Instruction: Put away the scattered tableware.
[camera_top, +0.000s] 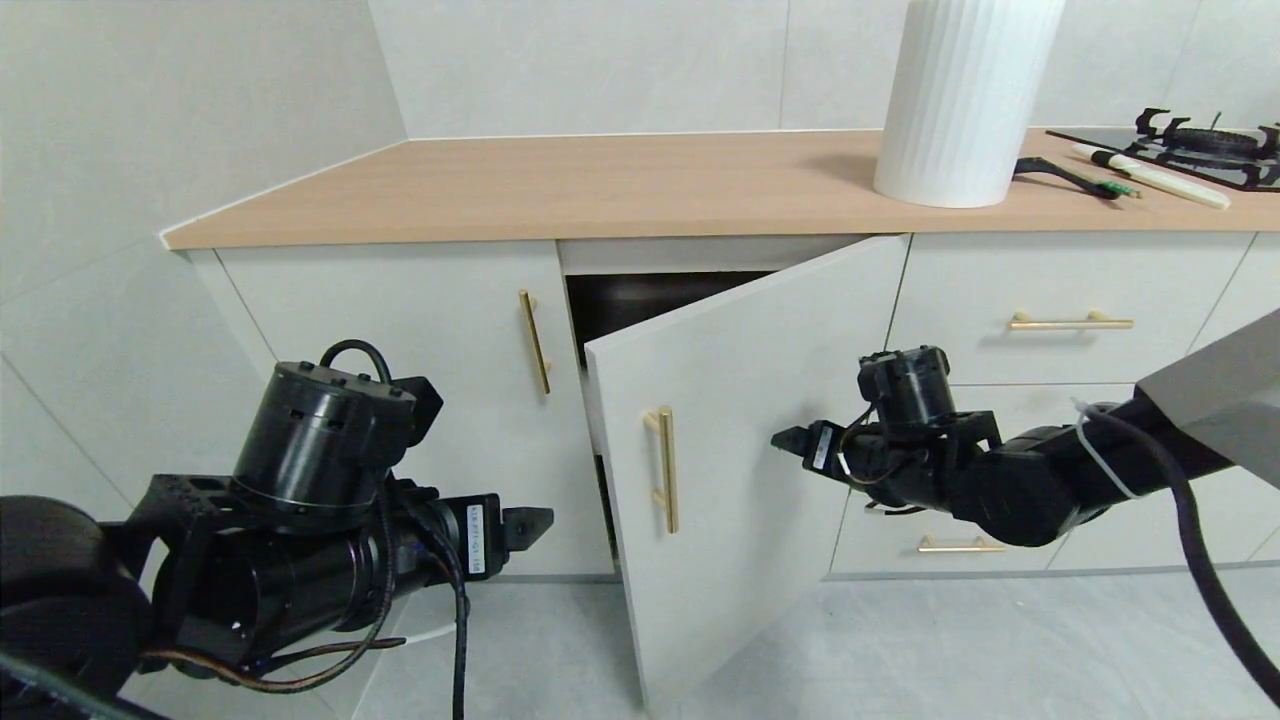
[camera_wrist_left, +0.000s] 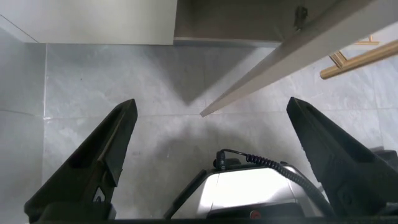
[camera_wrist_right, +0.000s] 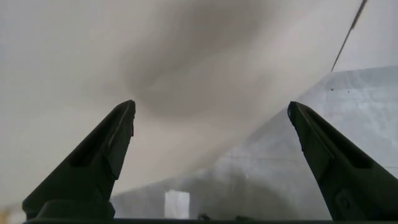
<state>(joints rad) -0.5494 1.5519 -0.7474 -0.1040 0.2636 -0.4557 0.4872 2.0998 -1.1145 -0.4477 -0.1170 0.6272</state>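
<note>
Tableware lying flat at far right of counter (camera_top: 600, 185). Black-handled utensil (camera_top: 1062, 175), head end hidden. Thin green stick-like piece (camera_top: 1120, 187) touching its handle tip. Long cream utensil (camera_top: 1165, 180) with dark band, angled, just beside both. Exact types unclear.

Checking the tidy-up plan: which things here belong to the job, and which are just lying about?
Job: utensils on the counter; open cabinet door; right end effector, open, close to that door.
Lying about: white ribbed container; stove burner.
</note>
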